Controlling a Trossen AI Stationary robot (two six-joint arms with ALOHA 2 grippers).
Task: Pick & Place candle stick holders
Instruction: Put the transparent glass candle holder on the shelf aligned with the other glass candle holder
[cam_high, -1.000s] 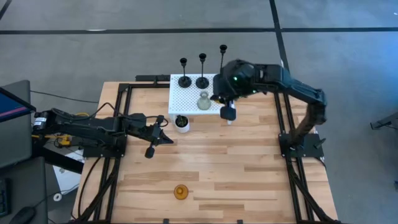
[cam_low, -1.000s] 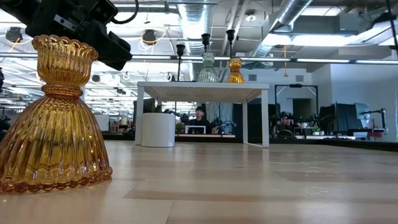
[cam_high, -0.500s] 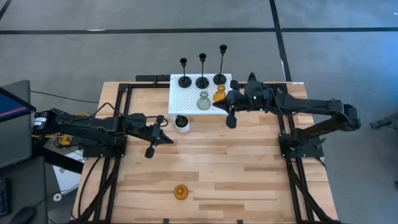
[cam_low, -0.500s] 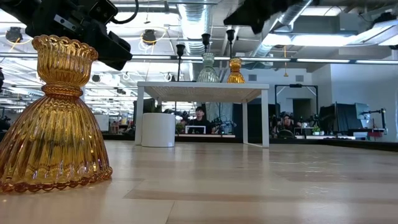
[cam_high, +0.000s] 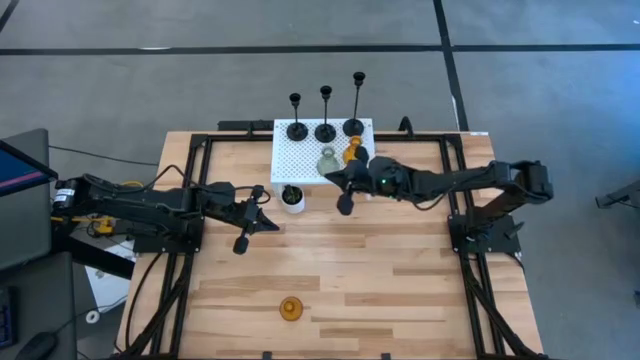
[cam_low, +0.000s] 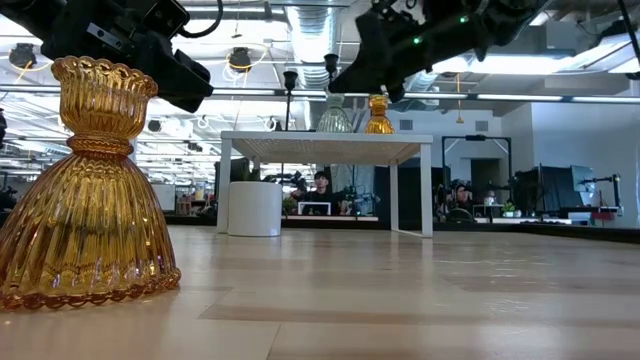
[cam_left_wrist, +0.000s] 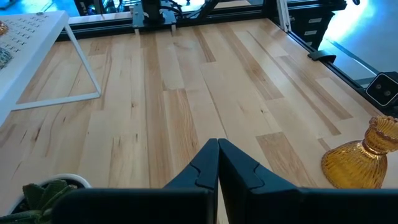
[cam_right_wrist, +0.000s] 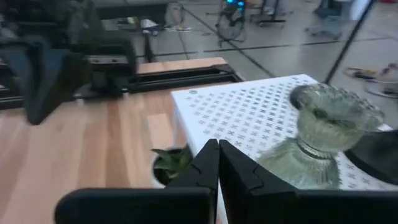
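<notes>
My left arm lies stretched from the left edge of the high view toward the centre, low and nearly level, with my left gripper (cam_high: 241, 243) ending left of the frame's middle. In my left wrist view its two dark fingers (cam_left_wrist: 205, 168) meet in a closed point at the bottom centre, holding nothing.

My right arm reaches in from the right side of the high view, folded long and flat, with my right gripper (cam_high: 346, 205) just above the centre. Its fingers (cam_right_wrist: 208, 165) are pressed together and empty. In the low view it hangs at the upper right, though its tip is hard to make out there.
</notes>
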